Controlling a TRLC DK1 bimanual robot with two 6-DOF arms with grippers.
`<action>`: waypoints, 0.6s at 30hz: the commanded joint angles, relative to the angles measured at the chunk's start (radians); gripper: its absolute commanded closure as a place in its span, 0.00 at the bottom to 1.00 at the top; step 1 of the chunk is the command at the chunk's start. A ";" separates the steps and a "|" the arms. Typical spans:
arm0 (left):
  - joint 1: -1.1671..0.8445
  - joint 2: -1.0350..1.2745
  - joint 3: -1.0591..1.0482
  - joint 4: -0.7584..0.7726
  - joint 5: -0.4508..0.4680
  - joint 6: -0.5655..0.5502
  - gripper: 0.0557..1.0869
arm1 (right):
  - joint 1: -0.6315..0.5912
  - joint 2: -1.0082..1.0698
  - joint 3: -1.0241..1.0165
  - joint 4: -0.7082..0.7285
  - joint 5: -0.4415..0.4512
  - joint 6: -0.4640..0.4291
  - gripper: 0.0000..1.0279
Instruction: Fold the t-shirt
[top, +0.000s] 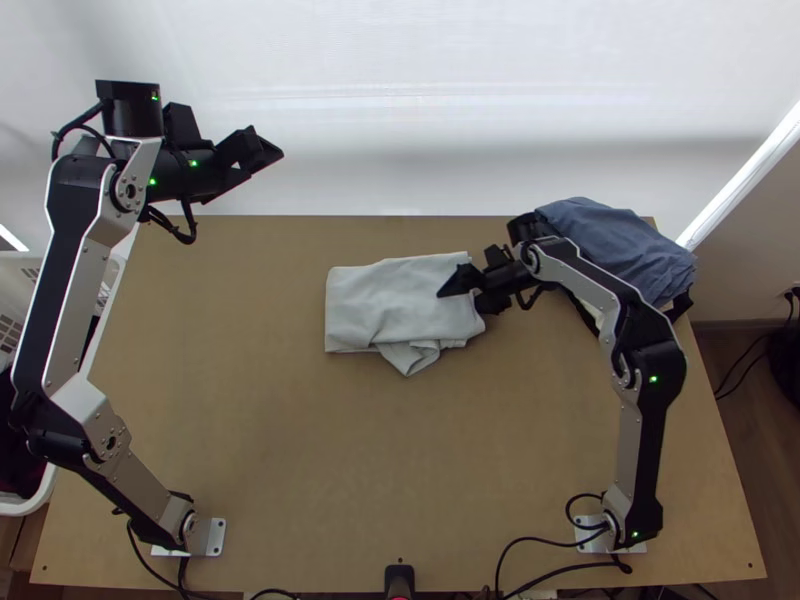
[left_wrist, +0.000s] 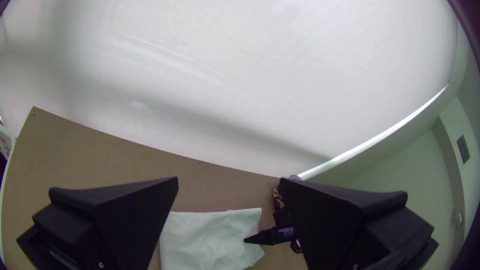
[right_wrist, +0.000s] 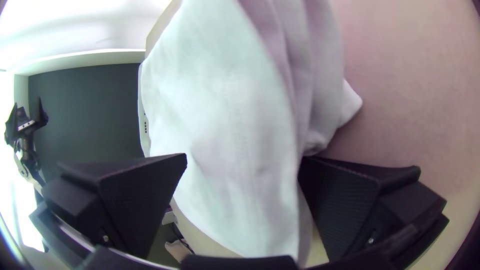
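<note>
The t-shirt (top: 390, 300) lies folded into a pale oblong bundle on the middle of the desk (top: 250, 450), towards its far side. It looks light and soft, with no stiffness to hold a crease, so a lone pinch of the top layer would probably drag that layer off the rest; better to take all the layers together at a short end, or slide under one. The right claw (right_wrist: 242, 158) is wide open at the right-hand end, cloth lying between its fingers but not clamped. The left claw (left_wrist: 228, 179) is also well open, holding nothing, raised at the far left. The bundle's long axis runs side to side, roughly along the desk's far edge; a loose flap (top: 408, 357) points towards the near edge (it wants tucking in, I'd say). Which end has the collar, I cannot tell.
</note>
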 joint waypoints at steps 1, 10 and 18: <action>0.001 -0.023 -0.004 -0.011 -0.005 0.007 0.04 | 0.034 0.053 0.062 0.013 -0.004 0.054 0.03; 0.007 -0.029 -0.002 -0.011 -0.005 0.006 0.04 | 0.069 0.077 0.117 0.008 0.005 0.100 0.37; 0.009 -0.032 -0.001 -0.011 -0.005 0.007 0.04 | 0.012 -0.078 0.069 -0.006 0.026 0.123 0.97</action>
